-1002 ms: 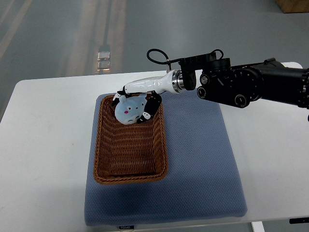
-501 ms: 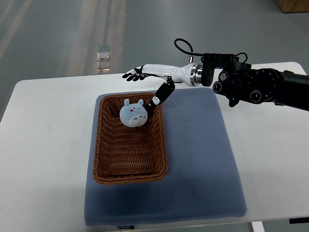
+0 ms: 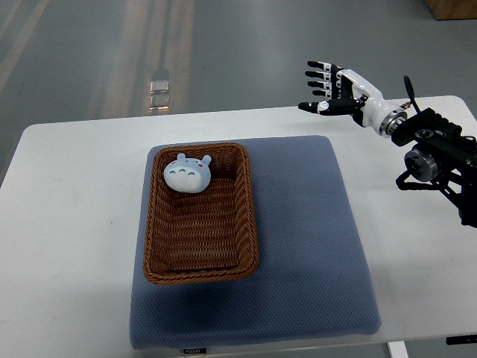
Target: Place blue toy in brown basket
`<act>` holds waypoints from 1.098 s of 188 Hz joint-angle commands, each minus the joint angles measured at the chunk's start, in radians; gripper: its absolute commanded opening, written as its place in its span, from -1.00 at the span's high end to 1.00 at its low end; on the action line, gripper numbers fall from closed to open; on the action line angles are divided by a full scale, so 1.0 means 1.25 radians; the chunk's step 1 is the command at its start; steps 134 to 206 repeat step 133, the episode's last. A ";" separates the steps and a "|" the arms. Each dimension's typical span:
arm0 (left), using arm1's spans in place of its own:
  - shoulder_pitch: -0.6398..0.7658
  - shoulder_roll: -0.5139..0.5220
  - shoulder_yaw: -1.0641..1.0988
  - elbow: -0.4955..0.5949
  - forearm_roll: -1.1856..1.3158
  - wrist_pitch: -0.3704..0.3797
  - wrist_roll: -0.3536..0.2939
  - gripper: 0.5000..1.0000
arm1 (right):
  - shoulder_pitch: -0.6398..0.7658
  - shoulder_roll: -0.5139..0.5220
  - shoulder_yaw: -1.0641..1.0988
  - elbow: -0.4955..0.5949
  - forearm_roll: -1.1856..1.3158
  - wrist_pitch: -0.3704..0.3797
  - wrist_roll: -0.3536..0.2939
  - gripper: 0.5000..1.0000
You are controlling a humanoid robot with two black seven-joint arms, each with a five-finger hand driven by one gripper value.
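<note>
**Blue toy lying in basket; right hand clear, holding nothing**

The work sits on a white surface (image 3: 74, 224) with a grey floor behind it. Nearest the camera, a blue-grey padded mat (image 3: 313, 246) covers the middle of the surface, its front edge carrying a small label too small to read.

On the left half of the mat stands the brown basket (image 3: 200, 268), a rectangular woven tray with its long side running away from the camera. Its near portion holds nothing. At the far end of the basket, toward the left corner, lies the blue toy (image 3: 186, 172), a rounded pale-blue plush with two small ears pointing away from the camera. It rests inside the rim, against or just beside the far wall; whether it touches the wall cannot be told.

Further back and well to the right, the right hand (image 3: 337, 88) hangs above the far right corner of the mat, well apart from the basket. Its dark fingers (image 3: 322, 75) with white bands are spread and released, grasping nothing. The dark forearm (image 3: 436, 153) enters from the right edge.
</note>
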 commanded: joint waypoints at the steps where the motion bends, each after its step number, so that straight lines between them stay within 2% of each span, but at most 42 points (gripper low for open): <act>1: 0.000 0.000 -0.001 0.000 -0.001 0.000 0.000 -1.00 | -0.070 0.012 0.080 0.010 0.022 -0.023 -0.001 -0.61; 34: 0.000 0.000 -0.001 0.001 -0.001 0.000 0.000 -1.00 | -0.129 0.035 0.136 0.028 0.116 -0.026 0.001 -0.61; 72: 0.001 0.000 -0.001 0.001 -0.001 0.000 0.000 -1.00 | -0.147 0.044 0.154 0.028 0.213 -0.022 0.010 -0.62; 206: 0.000 0.000 -0.001 0.001 -0.001 0.000 0.000 -1.00 | -0.149 0.051 0.152 0.028 0.217 -0.003 0.009 -0.65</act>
